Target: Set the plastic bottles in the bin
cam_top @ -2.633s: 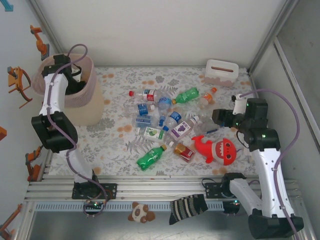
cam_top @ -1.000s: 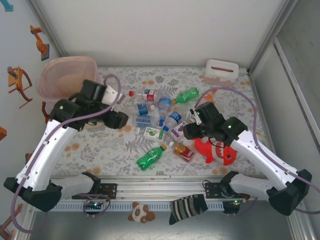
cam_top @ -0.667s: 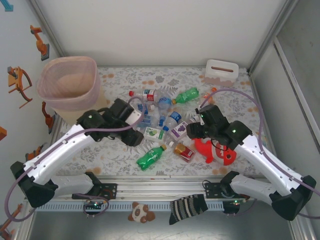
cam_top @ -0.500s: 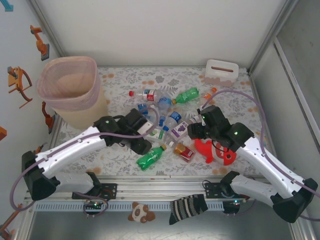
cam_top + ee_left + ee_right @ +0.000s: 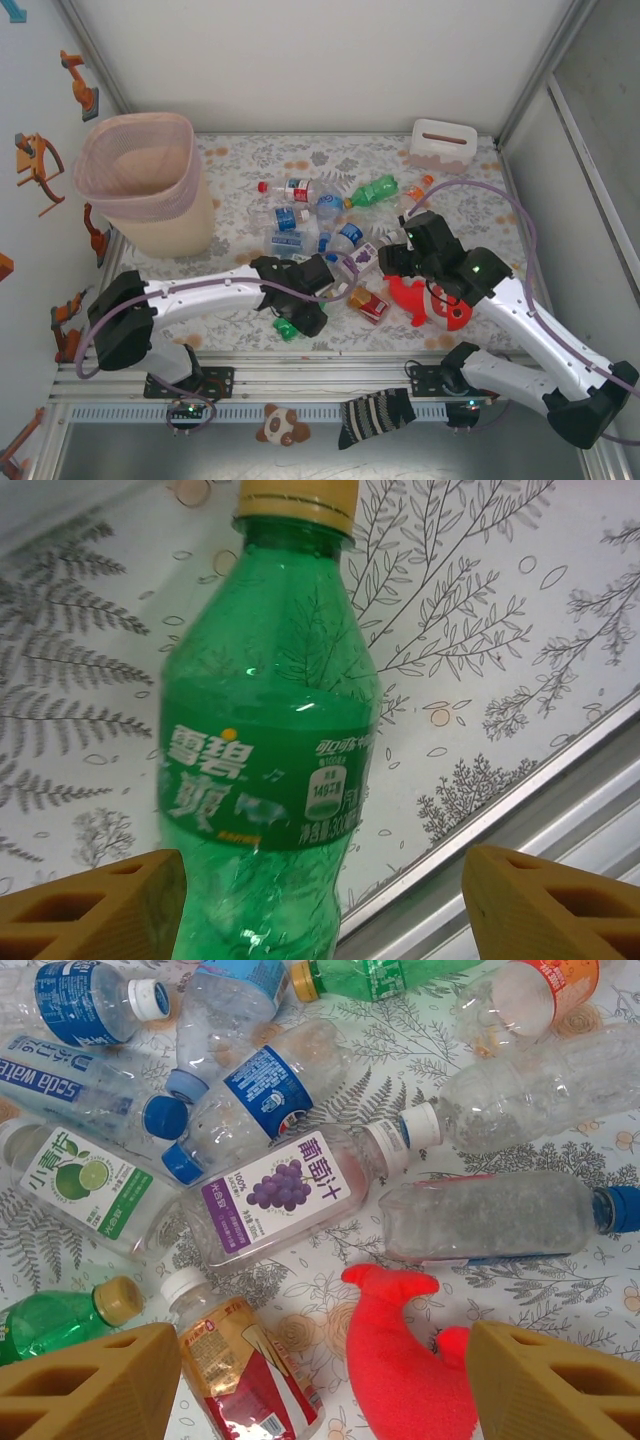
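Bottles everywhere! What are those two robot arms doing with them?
The robot's job is to put the plastic bottles into the pink bin at the far left. The left gripper is down over a green bottle near the table's front edge, with its fingers open on either side and not squeezing yet. The right gripper hangs open over the other bottles, just above a red-labelled bottle and a red shark toy.

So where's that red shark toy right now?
Seen from above, the shark toy lies at the front right, just right of the red-labelled bottle and partly under the right arm.
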